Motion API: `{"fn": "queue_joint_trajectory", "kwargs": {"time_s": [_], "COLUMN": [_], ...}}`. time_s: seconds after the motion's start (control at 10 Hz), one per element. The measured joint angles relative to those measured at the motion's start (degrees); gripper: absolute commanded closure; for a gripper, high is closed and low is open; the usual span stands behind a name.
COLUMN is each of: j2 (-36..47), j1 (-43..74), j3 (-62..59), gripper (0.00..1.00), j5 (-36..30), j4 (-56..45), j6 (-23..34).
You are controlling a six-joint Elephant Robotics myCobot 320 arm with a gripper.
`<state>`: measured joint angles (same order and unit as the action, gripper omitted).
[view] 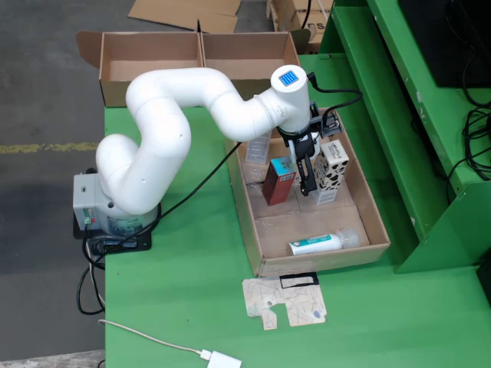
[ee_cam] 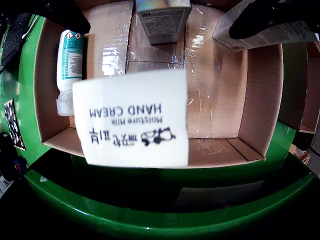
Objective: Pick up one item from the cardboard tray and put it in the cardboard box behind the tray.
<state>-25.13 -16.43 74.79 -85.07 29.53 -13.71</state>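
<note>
Green table (view: 192,307) with a cardboard tray (view: 376,230) on it. The claw (view: 311,180) is open and empty, hanging above the tray floor.

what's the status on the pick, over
Black gripper over the cardboard tray, open by white hand cream box. Nothing held. Red carton close beside.

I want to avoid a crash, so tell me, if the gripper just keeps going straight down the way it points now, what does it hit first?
Most likely a carton. The gripper points down into the tray with nothing in its grip, so a finger would touch a carton first. How far above the floor the gripper hangs is unclear.
</note>
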Motion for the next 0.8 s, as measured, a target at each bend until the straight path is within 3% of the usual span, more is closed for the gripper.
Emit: {"fn": "queue_joint_trajectory", "kwargs": {"time_s": [0.8], "j2": [-1.3], "j1": [0.6], "j3": [2.1], "gripper": [0.00], "j5": [-0.8], "j4": [3.5], "j6": [0.0]}}
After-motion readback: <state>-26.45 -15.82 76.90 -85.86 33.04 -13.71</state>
